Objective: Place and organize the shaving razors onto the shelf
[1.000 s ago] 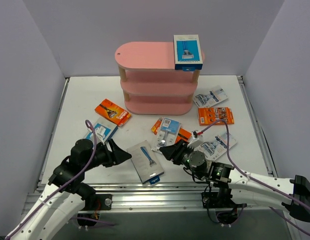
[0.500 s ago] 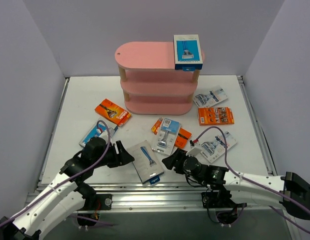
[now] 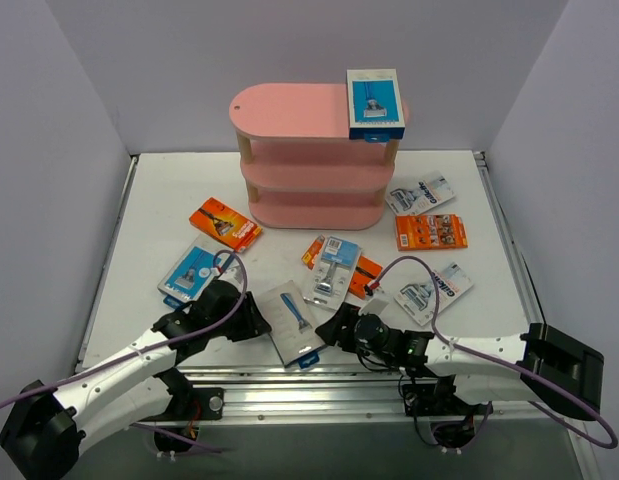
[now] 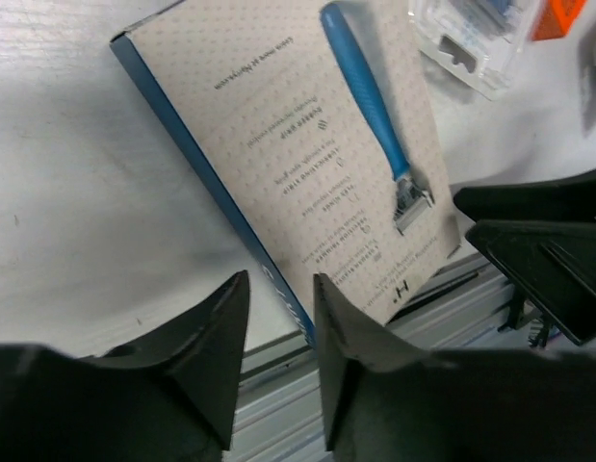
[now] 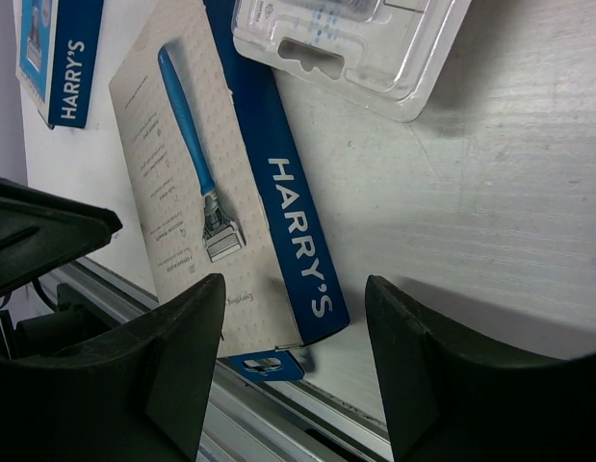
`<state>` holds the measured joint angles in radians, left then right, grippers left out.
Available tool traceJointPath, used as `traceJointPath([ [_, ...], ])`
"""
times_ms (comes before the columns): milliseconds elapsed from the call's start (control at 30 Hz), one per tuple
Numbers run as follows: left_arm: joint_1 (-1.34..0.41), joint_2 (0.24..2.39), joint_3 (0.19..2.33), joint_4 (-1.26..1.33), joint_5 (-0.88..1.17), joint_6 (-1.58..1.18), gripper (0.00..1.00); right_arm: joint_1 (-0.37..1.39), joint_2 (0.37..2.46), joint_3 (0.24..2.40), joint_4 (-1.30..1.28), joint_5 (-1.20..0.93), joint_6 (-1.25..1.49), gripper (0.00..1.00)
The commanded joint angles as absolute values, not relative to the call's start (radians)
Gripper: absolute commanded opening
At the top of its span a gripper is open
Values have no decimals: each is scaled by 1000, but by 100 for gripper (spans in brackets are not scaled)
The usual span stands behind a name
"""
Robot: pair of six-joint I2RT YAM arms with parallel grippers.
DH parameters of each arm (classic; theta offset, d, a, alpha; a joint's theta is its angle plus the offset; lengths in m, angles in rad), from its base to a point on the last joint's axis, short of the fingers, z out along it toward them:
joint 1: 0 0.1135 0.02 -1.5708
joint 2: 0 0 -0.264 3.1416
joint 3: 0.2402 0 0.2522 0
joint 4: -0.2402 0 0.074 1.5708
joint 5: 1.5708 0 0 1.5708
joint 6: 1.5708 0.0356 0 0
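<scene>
Razor packs are spread over the white desk (image 3: 159, 190) in front of the pink shelf (image 3: 284, 110), which stands at the far middle. One blue-and-white box (image 3: 374, 103) lies flat on the right end of its top board. The front box (image 3: 294, 322), also blue and white, lies face up and askew close to the desk's near edge, between the two arms. The left end effector (image 3: 259, 322) sits low just beside this box's left edge. In the left wrist view its fingers (image 4: 216, 337) stand a narrow gap apart with nothing between them, and the box lies just beyond the tips. The right end effector (image 3: 329, 326) is low at the box's right edge, fingers spread wide and empty. The box's blue HARRY'S side shows across the gap in the right wrist view. Whether either end effector touches the box cannot be told. The left box (image 3: 194, 268) lies further left, with the left orange card (image 3: 225, 223) beyond it. The middle blister pack (image 3: 332, 268) lies partly over the middle orange card (image 3: 365, 272). The right blister pack (image 3: 434, 290), the right orange card (image 3: 430, 231) and the far blister pack (image 3: 421, 193) lie in a line towards the shelf's right end.
</scene>
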<state>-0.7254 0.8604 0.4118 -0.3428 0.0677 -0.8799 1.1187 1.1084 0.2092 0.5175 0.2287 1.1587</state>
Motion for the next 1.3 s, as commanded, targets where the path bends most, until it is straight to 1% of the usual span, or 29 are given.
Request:
traceJointPath([
  [0,-732,908,390,-238,17,-879,39,1112,1137,215,604,209,1157,55],
  [133,-733,928,339,-218,11,-893,29,1111,1154,210,623,199,1163,55],
  [400,-736,855,281,-216,-12,-917,29,1112,1154,207,627,195,1161,55],
  [533,-736,755,284,-244,-28,-919,29,1112,1149,206,624,196,1161,55],
  [600,-738,721,281,-247,-29,-919,33,1112,1147,203,626,199,1163,55],
  [633,-736,700,278,-244,-31,-925,37,1112,1147,202,626,199,1161,55],
  [667,-736,692,273,-236,-29,-928,47,1112,1149,202,626,199,1161,55],
  [767,-736,704,265,-206,-23,-931,57,1112,1152,202,632,199,1161,55],
  [933,-736,819,270,-127,-3,-927,62,1114,1157,202,635,196,1161,55],
  [1100,-738,902,264,-66,-11,-930,62,1112,1151,195,643,198,1166,56],
  [1200,-739,923,249,-57,-18,-942,53,1112,1141,187,644,199,1170,56],
  [1233,-739,926,242,-55,-20,-945,46,1112,1137,184,643,199,1169,56],
  [1267,-739,928,230,-55,-23,-948,41,1112,1137,184,643,201,1169,56],
])
